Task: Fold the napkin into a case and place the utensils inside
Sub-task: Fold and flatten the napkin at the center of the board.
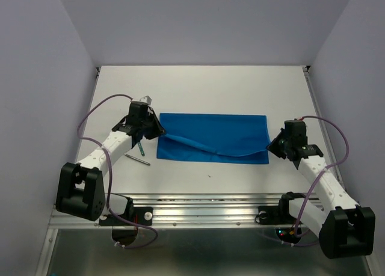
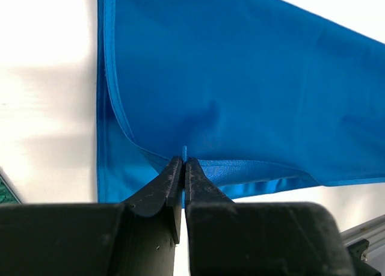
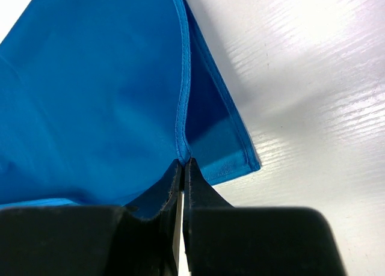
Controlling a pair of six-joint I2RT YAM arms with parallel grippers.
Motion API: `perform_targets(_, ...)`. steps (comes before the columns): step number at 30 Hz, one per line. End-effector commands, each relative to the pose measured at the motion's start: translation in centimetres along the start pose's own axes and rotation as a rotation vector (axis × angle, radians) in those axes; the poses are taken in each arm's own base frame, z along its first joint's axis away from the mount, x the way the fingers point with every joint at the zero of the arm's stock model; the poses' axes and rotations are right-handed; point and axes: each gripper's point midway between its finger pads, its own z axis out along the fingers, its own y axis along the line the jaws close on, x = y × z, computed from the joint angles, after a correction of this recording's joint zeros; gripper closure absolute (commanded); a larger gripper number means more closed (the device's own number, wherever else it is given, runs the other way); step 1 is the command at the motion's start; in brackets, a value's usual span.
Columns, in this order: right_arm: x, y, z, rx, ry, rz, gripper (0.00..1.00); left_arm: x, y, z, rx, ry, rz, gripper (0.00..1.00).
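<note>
1. The napkin (image 1: 213, 138) lay mid-tabletop (image 1: 204, 89) as a wide blue band, doubled over. Its top layer was raised along the near edge and sagged between the two ends.
2. The left pincer (image 2: 183, 162) was pressed together on that top layer at the napkin's near-left end.
3. The right pincer (image 3: 182, 165) was likewise pinching the top layer by the near-right corner.
4. The teal-handled utensil (image 1: 141, 147) lay just left of the napkin, partly hidden under the left arm.
5. The grey metal utensil (image 1: 137, 159) lay nearer, beside it.
</note>
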Motion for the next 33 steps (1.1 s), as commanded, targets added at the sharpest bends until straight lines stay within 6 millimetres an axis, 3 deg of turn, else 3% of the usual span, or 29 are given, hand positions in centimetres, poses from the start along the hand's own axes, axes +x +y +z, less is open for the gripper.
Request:
perform_targets(1, 0.5, -0.6, 0.1, 0.016, 0.003, 0.022, 0.99, 0.7, -0.2, -0.1, 0.023, 0.001, -0.009, 1.0)
perform_targets(11, 2.1, -1.8, 0.8, 0.035, 0.039, 0.028, 0.99, 2.4, 2.3, 1.2, -0.061, 0.03, -0.04, 1.0)
perform_targets(22, 2.5, -2.3, 1.1, 0.055, 0.05, 0.033, 0.98, 3.2, 3.6, 1.6, -0.121, 0.045, -0.085, 1.0)
perform_targets(24, 2.7, -2.3, 1.2, 0.056, 0.057, 0.033, 0.88, 3.5, 3.6, 1.7, -0.127, 0.065, -0.088, 0.98)
perform_targets(25, 2.8, -2.3, 1.2, 0.053, 0.062, 0.032, 0.74, 3.7, 3.8, 1.8, -0.136, 0.075, -0.094, 0.89)
perform_targets(26, 2.9, -2.3, 1.3, 0.052, 0.065, 0.033, 0.66, 3.8, 3.8, 1.8, -0.141, 0.081, -0.1, 0.89)
perform_targets(27, 2.8, -2.2, 1.2, 0.048, 0.063, 0.033, 0.45, 3.9, 4.0, 1.7, -0.148, 0.085, -0.109, 0.65)
perform_targets(28, 2.8, -2.2, 1.2, 0.047, 0.064, 0.032, 0.37, 4.0, 4.1, 1.7, -0.153, 0.087, -0.11, 0.64)
perform_targets(29, 2.7, -2.1, 1.2, 0.048, 0.06, 0.032, 0.34, 3.9, 3.9, 1.4, -0.153, 0.082, -0.114, 0.51)
perform_targets(30, 2.6, -2.2, 1.2, 0.05, 0.056, 0.03, 0.32, 3.6, 4.0, 1.3, -0.161, 0.069, -0.117, 0.45)
perform_targets(33, 2.1, -2.1, 1.0, 0.061, 0.044, 0.027, 0.27, 2.1, 3.7, 0.4, -0.178, 0.025, -0.112, 0.33)
